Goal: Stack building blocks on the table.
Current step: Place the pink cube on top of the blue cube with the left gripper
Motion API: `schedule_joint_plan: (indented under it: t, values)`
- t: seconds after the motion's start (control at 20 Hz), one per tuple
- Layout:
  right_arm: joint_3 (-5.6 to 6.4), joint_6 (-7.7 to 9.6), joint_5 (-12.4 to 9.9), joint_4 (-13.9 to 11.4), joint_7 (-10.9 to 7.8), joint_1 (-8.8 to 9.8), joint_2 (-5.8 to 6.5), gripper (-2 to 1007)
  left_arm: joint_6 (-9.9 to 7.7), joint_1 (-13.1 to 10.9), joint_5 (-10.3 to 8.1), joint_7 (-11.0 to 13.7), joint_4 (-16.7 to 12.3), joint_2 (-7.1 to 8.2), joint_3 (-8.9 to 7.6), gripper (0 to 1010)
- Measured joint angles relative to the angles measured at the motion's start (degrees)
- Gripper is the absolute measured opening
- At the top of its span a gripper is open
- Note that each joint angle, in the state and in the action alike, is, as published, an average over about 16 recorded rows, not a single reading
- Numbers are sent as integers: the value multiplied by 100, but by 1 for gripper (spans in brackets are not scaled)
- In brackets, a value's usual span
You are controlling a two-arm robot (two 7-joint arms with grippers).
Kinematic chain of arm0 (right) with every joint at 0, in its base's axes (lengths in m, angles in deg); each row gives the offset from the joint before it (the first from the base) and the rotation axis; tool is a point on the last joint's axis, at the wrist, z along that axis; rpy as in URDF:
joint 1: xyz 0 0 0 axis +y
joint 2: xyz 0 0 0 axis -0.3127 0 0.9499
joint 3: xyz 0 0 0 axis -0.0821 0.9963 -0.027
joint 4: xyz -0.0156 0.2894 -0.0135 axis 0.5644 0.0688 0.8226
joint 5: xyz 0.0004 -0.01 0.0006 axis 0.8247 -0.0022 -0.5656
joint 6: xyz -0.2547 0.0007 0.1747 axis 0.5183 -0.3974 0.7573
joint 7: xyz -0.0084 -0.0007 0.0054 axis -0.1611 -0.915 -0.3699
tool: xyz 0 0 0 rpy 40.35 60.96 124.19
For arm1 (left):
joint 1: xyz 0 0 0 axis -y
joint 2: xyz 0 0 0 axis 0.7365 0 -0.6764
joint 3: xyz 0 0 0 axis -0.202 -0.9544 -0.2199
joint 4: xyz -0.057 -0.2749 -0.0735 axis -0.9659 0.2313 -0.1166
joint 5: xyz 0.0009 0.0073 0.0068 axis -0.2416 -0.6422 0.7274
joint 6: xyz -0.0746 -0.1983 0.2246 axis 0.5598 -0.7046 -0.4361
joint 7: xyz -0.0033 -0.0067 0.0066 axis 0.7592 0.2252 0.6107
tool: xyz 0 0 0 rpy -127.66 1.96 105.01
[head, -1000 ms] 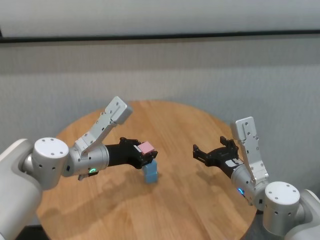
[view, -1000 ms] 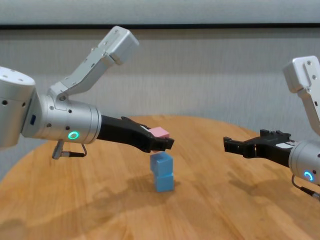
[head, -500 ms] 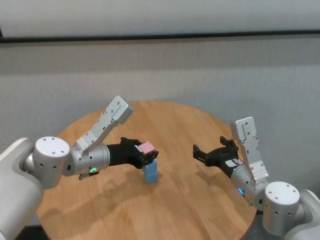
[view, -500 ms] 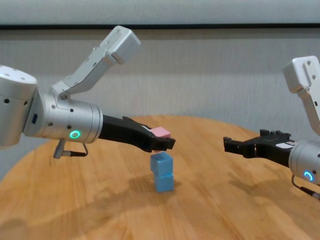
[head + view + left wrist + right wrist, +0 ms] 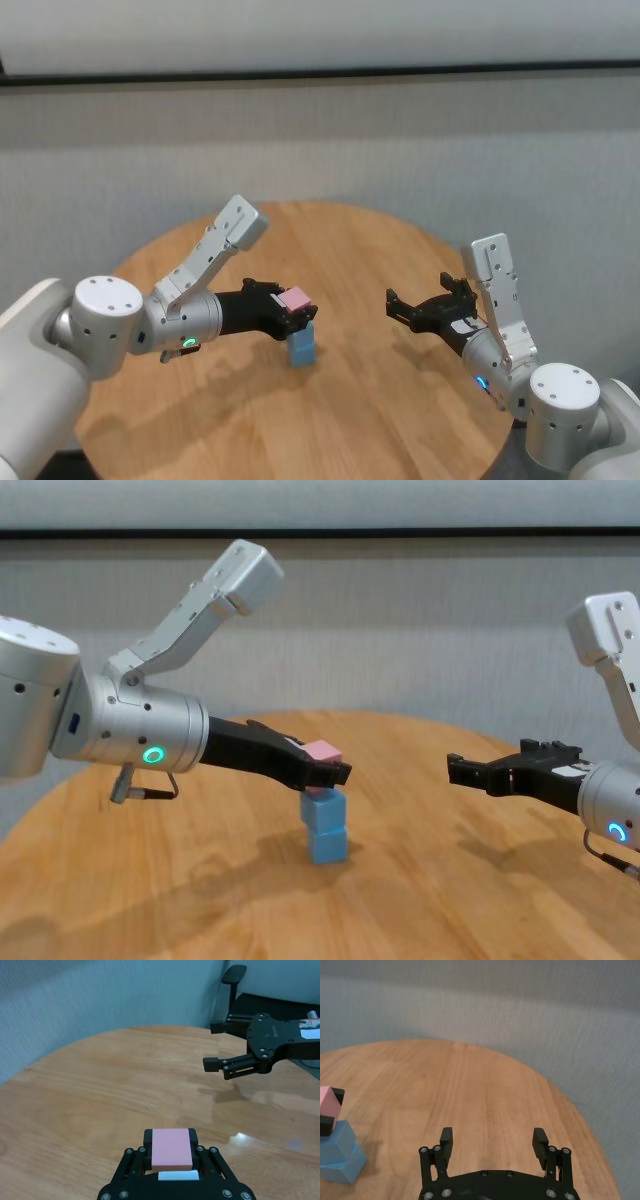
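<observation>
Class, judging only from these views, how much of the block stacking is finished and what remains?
Done: two blue blocks stand stacked on the table. In hand: the left hand is shut on the pink block at the stack's top. Left: release it there. The right hand waits open, off to the side.

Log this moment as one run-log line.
left end effector: shut on pink block | over blue stack | right end effector: open, idle
</observation>
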Motion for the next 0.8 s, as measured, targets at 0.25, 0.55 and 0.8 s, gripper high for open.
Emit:
schedule_joint_plan:
  t: [0.25,0.55,0.8]
  values:
    - [0,0,0,0,0,0,0,1005,7,32,9,0,97,-38,4,396]
    - [0,0,0,0,0,0,0,1005,14,66,24,2,186,-74,4,396]
    - [0,0,0,0,0,0,0,1005,15,83,39,6,229,-90,1,396]
